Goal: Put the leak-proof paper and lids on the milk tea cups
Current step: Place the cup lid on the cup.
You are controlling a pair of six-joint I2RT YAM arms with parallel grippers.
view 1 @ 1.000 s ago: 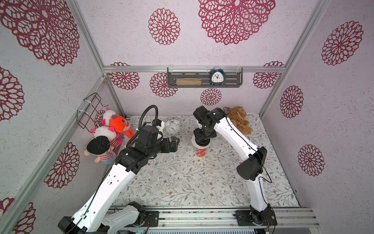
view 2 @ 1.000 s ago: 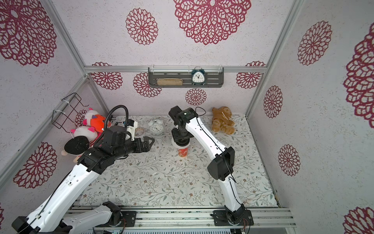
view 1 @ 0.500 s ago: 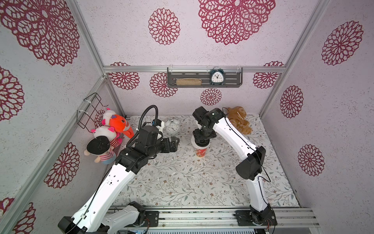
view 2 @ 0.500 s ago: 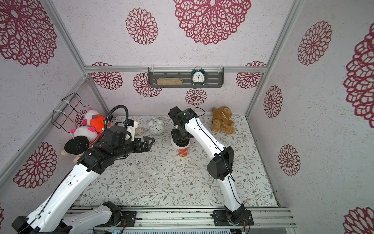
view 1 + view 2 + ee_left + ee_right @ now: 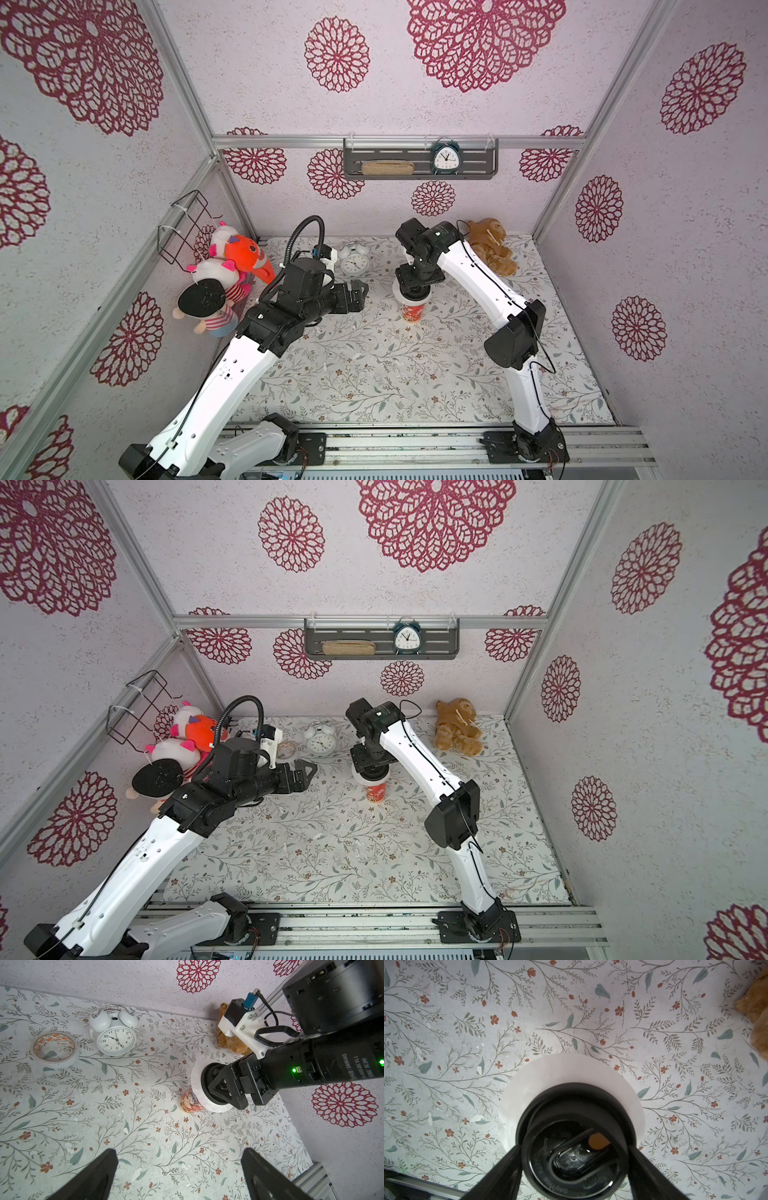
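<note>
The red-patterned milk tea cup (image 5: 413, 312) (image 5: 376, 792) (image 5: 190, 1103) stands upright mid-table. The white round leak-proof paper (image 5: 571, 1070) (image 5: 196, 1082) (image 5: 398, 293) lies across its rim, overhanging all round. A black lid (image 5: 575, 1105) (image 5: 209, 1076) sits on top of the paper. My right gripper (image 5: 575, 1147) (image 5: 415, 289) points straight down over the lid. Its fingers (image 5: 508, 1167) flank the lid's rim on both sides, and contact is unclear. My left gripper (image 5: 179, 1153) (image 5: 359, 291) (image 5: 307, 769) hovers to the left of the cup, open and empty.
A white alarm clock (image 5: 354, 262) (image 5: 116, 1041) and a tape roll (image 5: 56, 1047) sit behind the left gripper. A brown teddy (image 5: 490, 249) lies at the back right. Plush toys (image 5: 232, 266) are piled against the left wall. A shelf (image 5: 419, 170) hangs on the back wall.
</note>
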